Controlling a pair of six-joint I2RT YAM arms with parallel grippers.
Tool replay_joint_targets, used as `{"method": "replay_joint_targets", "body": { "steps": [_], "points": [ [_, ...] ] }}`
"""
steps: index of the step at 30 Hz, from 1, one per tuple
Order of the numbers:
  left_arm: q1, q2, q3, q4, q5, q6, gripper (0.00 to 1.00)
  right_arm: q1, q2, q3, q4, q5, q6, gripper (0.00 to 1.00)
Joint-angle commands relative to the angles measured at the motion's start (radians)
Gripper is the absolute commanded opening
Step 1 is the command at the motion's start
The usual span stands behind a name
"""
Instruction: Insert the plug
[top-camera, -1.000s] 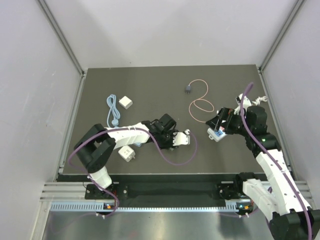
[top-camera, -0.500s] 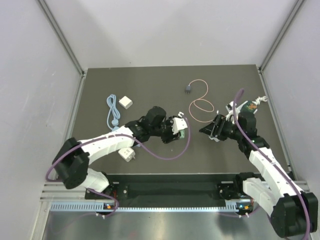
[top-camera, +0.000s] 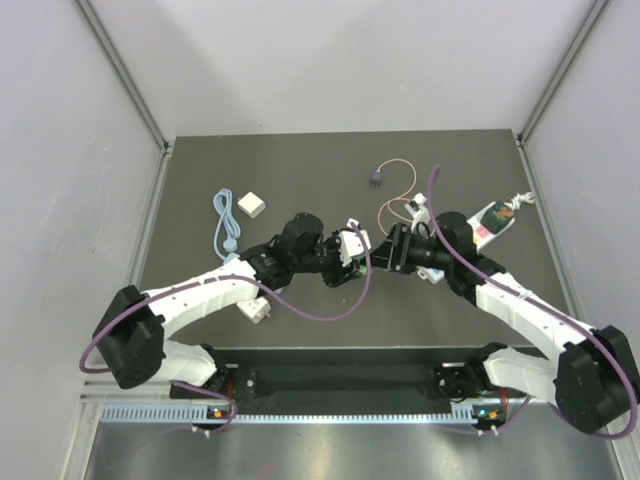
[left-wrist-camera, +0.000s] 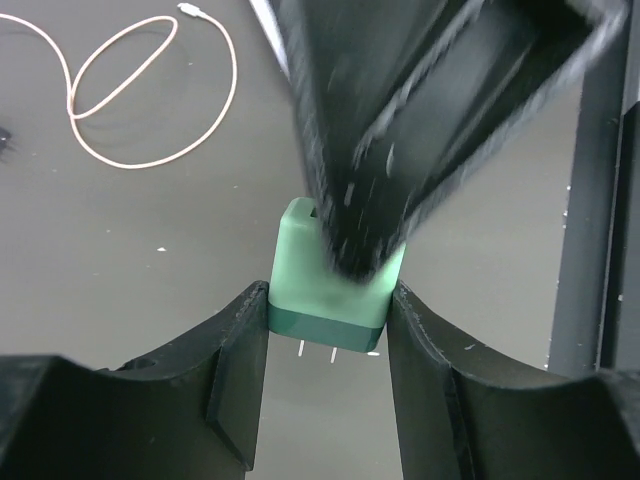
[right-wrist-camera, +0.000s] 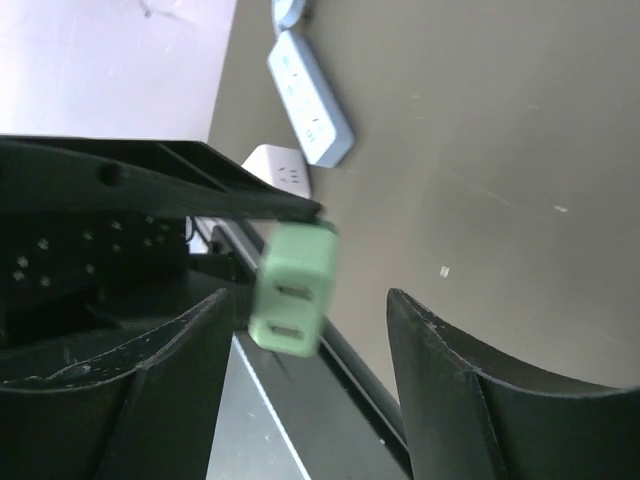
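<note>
The plug's dark grey head (top-camera: 376, 178) lies at the back of the mat, and its pink cable (top-camera: 400, 208) loops toward the right arm. The same pink cable (left-wrist-camera: 150, 100) shows in the left wrist view, with nobody holding it. My left gripper (top-camera: 355, 248) is shut on a green cube adapter (left-wrist-camera: 330, 285), its two prongs pointing down above the mat. My right gripper (top-camera: 388, 250) has come up against it from the right. Its jaws are open, and the green adapter (right-wrist-camera: 293, 290) sits between the fingers (right-wrist-camera: 170, 390), closer to one, with gaps on both sides.
A white cube adapter (top-camera: 251, 205) and a light-blue cable (top-camera: 224, 228) lie at the back left. Another white adapter (top-camera: 255, 308) rests under the left arm. A white power strip (top-camera: 490, 220) sits at the right. A pale blue strip (right-wrist-camera: 310, 100) shows in the right wrist view.
My right arm has swung left across the mat to the left gripper, and its jaws have narrowed. The left gripper has carried the green adapter slightly right to meet it.
</note>
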Motion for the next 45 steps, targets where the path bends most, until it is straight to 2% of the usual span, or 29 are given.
{"method": "replay_joint_targets", "body": {
  "steps": [1, 5, 6, 8, 9, 10, 11, 12, 13, 15, 16, 20, 23, 26, 27, 30, 33, 35, 40, 42, 44, 45],
  "points": [
    [-0.005, -0.051, -0.013, 0.074, 0.039, -0.016, 0.00, 0.072, 0.044, 0.067, 0.089, 0.049, 0.022, 0.60],
    [-0.005, -0.074, -0.028, 0.071, 0.033, -0.008, 0.00, 0.101, 0.067, 0.059, 0.109, 0.069, 0.042, 0.43],
    [-0.005, -0.079, -0.031, 0.071, 0.033, -0.005, 0.00, 0.104, 0.070, 0.056, 0.112, 0.069, 0.042, 0.32],
    [-0.005, -0.093, -0.036, 0.072, 0.028, -0.005, 0.00, 0.106, 0.072, 0.056, 0.107, 0.074, 0.045, 0.22],
    [-0.005, -0.094, -0.036, 0.071, 0.028, -0.010, 0.00, 0.106, 0.072, 0.059, 0.107, 0.074, 0.040, 0.10],
    [-0.005, -0.096, -0.035, 0.071, 0.031, -0.013, 0.00, 0.106, 0.067, 0.062, 0.104, 0.074, 0.039, 0.05],
    [-0.005, -0.096, -0.035, 0.080, 0.022, -0.021, 0.00, 0.106, 0.064, 0.065, 0.098, 0.080, 0.036, 0.00],
    [-0.005, -0.097, -0.035, 0.091, 0.013, -0.053, 0.05, 0.106, 0.063, 0.083, 0.065, 0.087, 0.030, 0.00],
    [-0.005, -0.099, -0.035, 0.101, 0.005, -0.070, 0.12, 0.106, 0.060, 0.094, 0.043, 0.095, 0.023, 0.00],
    [-0.005, -0.106, -0.030, 0.100, 0.031, -0.090, 0.84, 0.106, 0.060, 0.141, -0.045, 0.129, -0.010, 0.00],
    [-0.005, -0.117, -0.031, 0.108, 0.030, -0.103, 0.99, 0.103, 0.064, 0.161, -0.091, 0.149, -0.027, 0.00],
    [-0.005, -0.156, -0.019, 0.125, -0.013, -0.185, 0.99, 0.072, 0.076, 0.226, -0.231, 0.236, -0.102, 0.00],
    [-0.005, -0.171, 0.047, 0.009, -0.125, -0.271, 0.99, 0.008, 0.089, 0.261, -0.348, 0.306, -0.136, 0.00],
    [-0.005, -0.177, 0.117, -0.125, -0.174, -0.289, 0.99, -0.113, 0.096, 0.284, -0.461, 0.350, -0.165, 0.00],
    [-0.003, -0.186, 0.122, -0.141, -0.186, -0.304, 0.99, -0.183, 0.096, 0.297, -0.509, 0.362, -0.170, 0.00],
    [-0.003, -0.260, 0.079, -0.122, -0.234, -0.332, 0.99, -0.279, 0.121, 0.361, -0.622, 0.454, -0.210, 0.00],
    [-0.003, -0.346, 0.036, -0.078, -0.459, -0.473, 0.99, -0.337, 0.161, 0.434, -0.713, 0.569, -0.199, 0.00],
    [0.008, -0.379, 0.038, -0.130, -0.560, -0.545, 0.99, -0.349, 0.202, 0.481, -0.762, 0.662, -0.173, 0.00],
    [0.015, -0.321, 0.126, -0.306, -0.553, -0.483, 0.98, -0.392, 0.320, 0.597, -0.837, 0.765, -0.127, 0.00],
    [0.015, -0.303, 0.128, -0.334, -0.658, -0.487, 0.92, -0.418, 0.355, 0.631, -0.857, 0.785, -0.116, 0.00],
    [0.015, -0.303, 0.113, -0.326, -0.715, -0.501, 0.91, -0.428, 0.400, 0.649, -0.865, 0.820, -0.104, 0.00],
    [0.015, -0.320, 0.085, -0.298, -0.732, -0.499, 0.93, -0.460, 0.409, 0.663, -0.862, 0.834, -0.099, 0.00]
  ]
}}
